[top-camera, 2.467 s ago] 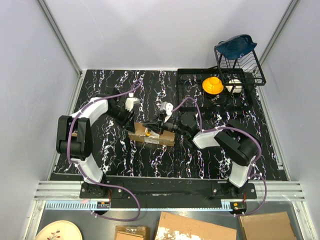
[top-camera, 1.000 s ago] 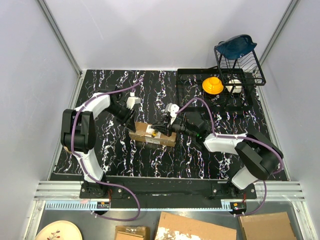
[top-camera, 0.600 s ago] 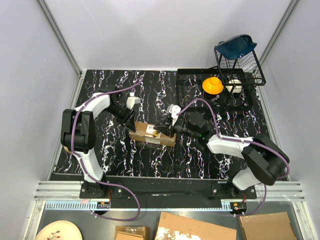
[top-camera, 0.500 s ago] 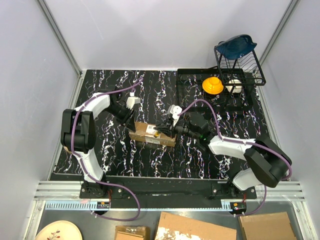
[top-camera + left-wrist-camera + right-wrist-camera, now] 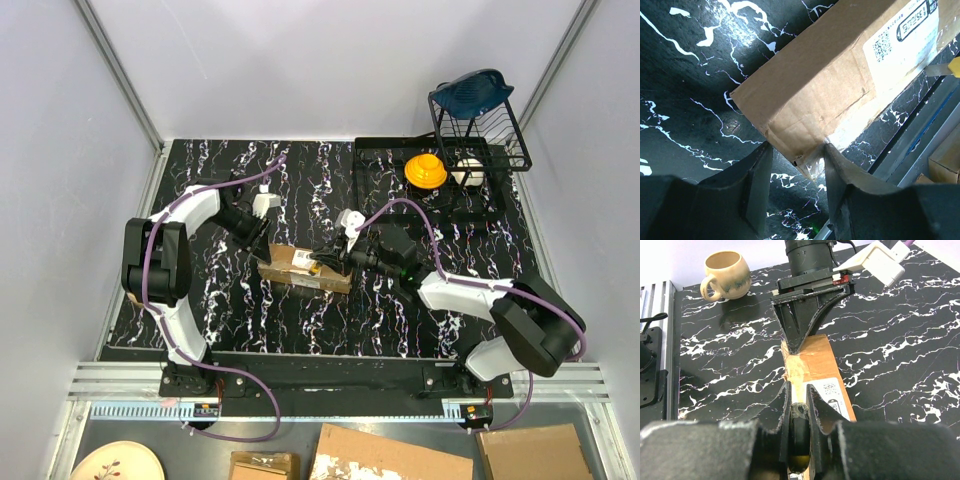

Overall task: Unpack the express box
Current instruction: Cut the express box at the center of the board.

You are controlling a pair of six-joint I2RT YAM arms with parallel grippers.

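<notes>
Small taped cardboard box, lying flat mid-table: left gripper clamped on its left end, right gripper closed on a knife over its top; probably light, stiff-walled but dentable, tape slick, so hold it by the ends.
</notes>
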